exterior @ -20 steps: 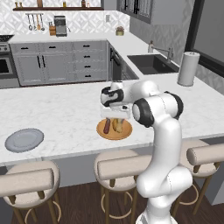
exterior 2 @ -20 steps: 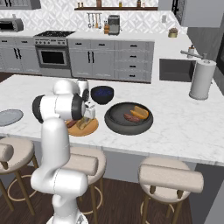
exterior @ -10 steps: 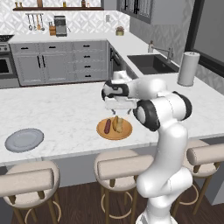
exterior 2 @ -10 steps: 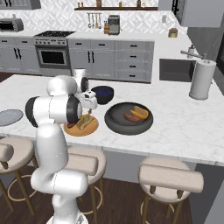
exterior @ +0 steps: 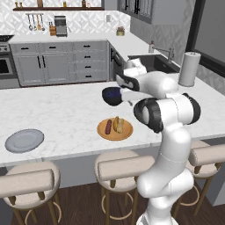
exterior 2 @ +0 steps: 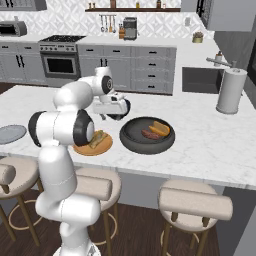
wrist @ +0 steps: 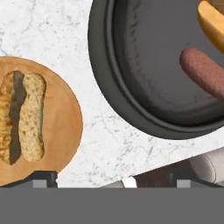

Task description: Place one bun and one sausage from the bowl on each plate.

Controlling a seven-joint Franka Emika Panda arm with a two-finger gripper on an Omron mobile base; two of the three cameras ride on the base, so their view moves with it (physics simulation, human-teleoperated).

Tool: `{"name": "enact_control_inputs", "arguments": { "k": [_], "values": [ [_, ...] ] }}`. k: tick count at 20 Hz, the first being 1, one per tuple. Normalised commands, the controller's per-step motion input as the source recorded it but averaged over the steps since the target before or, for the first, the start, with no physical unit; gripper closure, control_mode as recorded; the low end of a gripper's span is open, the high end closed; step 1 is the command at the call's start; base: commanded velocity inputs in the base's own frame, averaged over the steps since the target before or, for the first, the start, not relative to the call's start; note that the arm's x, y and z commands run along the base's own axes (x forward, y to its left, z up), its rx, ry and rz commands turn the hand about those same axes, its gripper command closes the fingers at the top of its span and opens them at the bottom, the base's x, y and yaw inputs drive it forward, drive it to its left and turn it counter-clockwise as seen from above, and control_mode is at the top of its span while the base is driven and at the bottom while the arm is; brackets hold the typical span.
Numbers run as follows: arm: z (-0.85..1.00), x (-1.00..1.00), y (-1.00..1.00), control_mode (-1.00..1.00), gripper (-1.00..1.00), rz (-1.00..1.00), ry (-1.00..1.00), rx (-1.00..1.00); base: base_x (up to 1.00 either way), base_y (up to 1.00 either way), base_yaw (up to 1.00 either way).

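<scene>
- My gripper [exterior 2: 114, 107] hangs above the counter, between the orange plate and the dark bowl; in the right base view it sits in front of the navy bowl.
- Fingers: the tips barely show at the bottom edge of the hand view, set far apart, nothing between them. Reads as spread and empty.
- Orange plate [exterior: 126, 132] near the front edge of the counter [exterior: 66, 114]. It carries one bun [exterior: 117, 125] and one sausage [exterior: 108, 126], side by side with a gap between them.
- Hand view: same plate [wrist: 65, 127] at left, the bun [wrist: 33, 116] partly cut off by the frame edge.
- Dark bowl [exterior 2: 131, 141] just beside the orange plate [exterior 2: 102, 147], not touching it; marble shows between them in the hand view.
- Inside the bowl [wrist: 127, 87]: a second sausage [wrist: 203, 72] and a second bun [wrist: 212, 24], both toward the far side, close together. In the right base view the sausage [exterior 2: 149, 134] lies next to the bun [exterior 2: 160, 128].
- Grey plate [exterior: 24, 140] well apart at the left end of the counter, nothing on it; its edge [exterior 2: 10, 133] also shows in the right base view.
- Navy bowl [exterior: 112, 95] behind the orange plate, next to my arm.
- Paper towel roll [exterior 2: 231, 91] upright at the far right of the counter.
</scene>
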Motion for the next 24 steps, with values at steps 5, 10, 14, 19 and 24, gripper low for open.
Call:
{"name": "enact_control_inputs", "arguments": {
  "k": [5,10,14,19,24],
  "values": [
    [-0.12,-0.04,-1.0,-1.0,-1.0,0.34,0.0,0.04,0.0,0.0,0.0],
    [-0.25,-0.01,-1.0,-1.0,-1.0,0.36,0.0,0.01,0.0,0.0,0.0],
    [-0.59,0.0,-0.83,-1.0,-1.0,0.31,0.0,0.04,0.0,0.0,0.0],
    [-0.55,0.16,-0.31,-1.0,-1.0,0.28,-0.01,0.01,0.0,0.0,0.0],
    [-0.38,0.15,-0.36,-1.0,-1.0,0.26,0.0,0.03,0.0,0.0,0.0]
  ]
}}
